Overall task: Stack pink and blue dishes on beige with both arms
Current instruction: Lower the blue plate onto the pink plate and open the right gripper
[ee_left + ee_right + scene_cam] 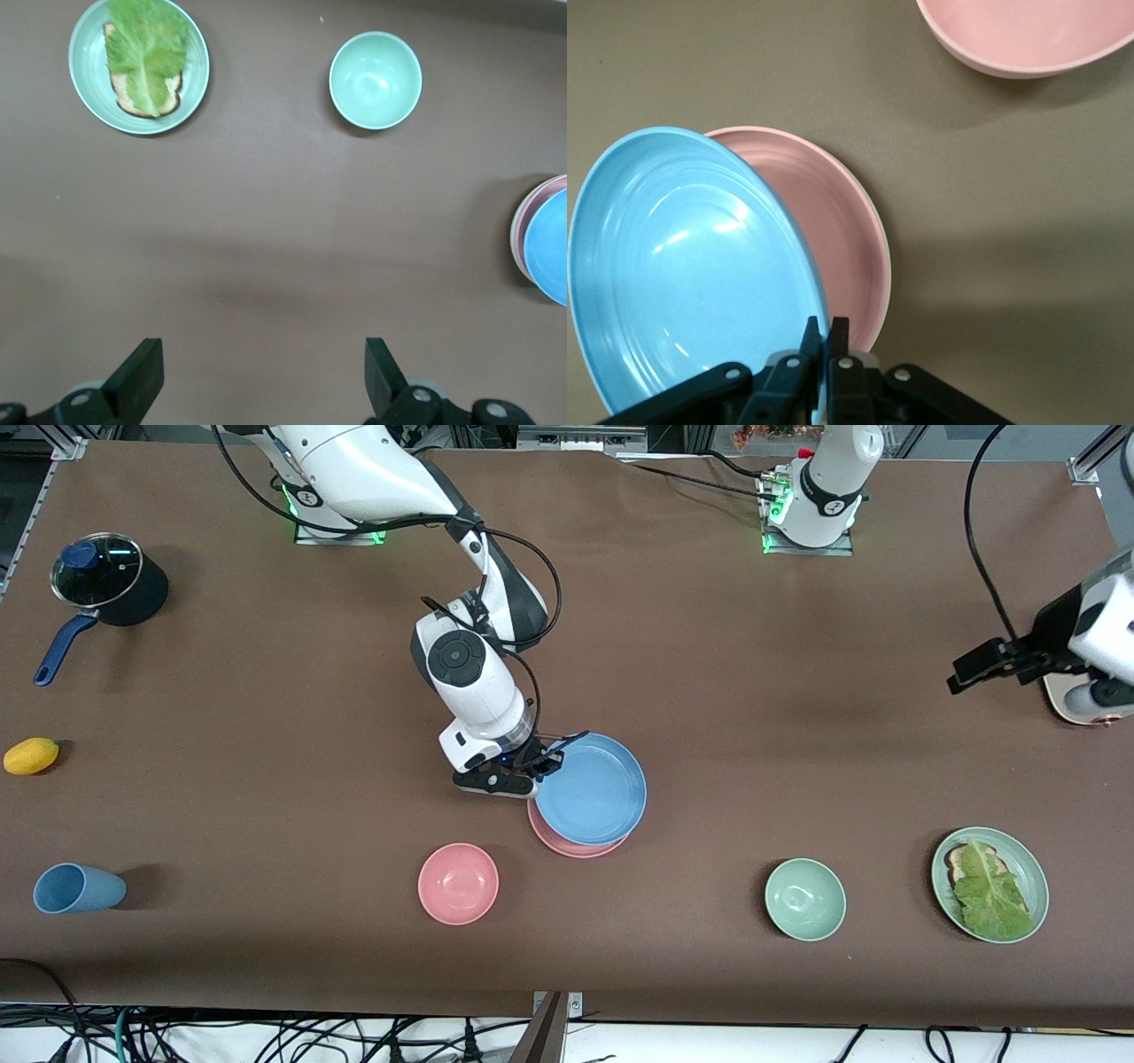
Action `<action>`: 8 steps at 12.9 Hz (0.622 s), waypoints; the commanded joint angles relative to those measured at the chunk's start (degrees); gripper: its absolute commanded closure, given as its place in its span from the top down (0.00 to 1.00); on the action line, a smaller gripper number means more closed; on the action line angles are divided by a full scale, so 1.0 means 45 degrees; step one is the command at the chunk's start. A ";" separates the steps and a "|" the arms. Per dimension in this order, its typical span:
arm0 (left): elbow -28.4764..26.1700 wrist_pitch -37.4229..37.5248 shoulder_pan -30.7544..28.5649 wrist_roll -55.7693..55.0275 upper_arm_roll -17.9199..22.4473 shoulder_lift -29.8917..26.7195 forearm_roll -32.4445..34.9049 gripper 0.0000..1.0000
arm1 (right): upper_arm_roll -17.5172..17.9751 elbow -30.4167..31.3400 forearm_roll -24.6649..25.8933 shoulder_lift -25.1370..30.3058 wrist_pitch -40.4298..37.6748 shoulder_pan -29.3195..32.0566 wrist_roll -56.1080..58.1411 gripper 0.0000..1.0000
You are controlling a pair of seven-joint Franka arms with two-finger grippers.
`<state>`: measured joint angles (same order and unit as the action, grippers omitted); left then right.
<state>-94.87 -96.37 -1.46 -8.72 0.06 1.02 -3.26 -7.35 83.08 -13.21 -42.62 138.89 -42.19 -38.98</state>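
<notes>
Pinching the rim of the blue plate, your right tool is holding that plate tilted over the pink plate, likely so it can settle squarely on top. The pink plate is lying flat on the worktop, showing as a crescent under the blue plate; whether the beige plate sits beneath it, you cannot tell. Your left tool is moving spread wide, over bare worktop well apart from the blue plate, toward the left arm's end.

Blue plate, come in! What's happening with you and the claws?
Right claw shut on round matte blue plate's rim, over pink plate. Left claw open, moving at table's end. Small pink bowl close by.
</notes>
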 commanded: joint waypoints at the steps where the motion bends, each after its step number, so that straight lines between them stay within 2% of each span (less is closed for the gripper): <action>1: -0.0285 0.0569 0.0052 0.1052 0.0162 -0.0246 -0.0136 1.00 | -0.0006 -0.0298 -0.0131 -0.0255 0.0209 0.0020 0.0342 0.00; 2: -0.0265 0.0923 0.0052 0.1736 0.0143 -0.0246 0.0271 1.00 | -0.0006 -0.0298 -0.0150 -0.0313 0.0423 0.0020 0.0458 0.02; 5: -0.0227 0.0926 -0.0007 0.2231 0.0123 -0.0168 0.0568 1.00 | -0.0006 -0.0298 -0.0170 -0.0314 0.0523 0.0020 0.0537 0.49; 8: 0.0028 0.1277 -0.0026 0.2270 0.0104 -0.0128 0.0859 1.00 | -0.0045 -0.0317 -0.0170 -0.0216 0.0387 0.0020 0.0557 0.72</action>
<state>-95.70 -92.28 -1.51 -0.14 0.55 0.52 -1.70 -7.39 83.04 -13.21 -43.30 141.00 -42.18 -37.55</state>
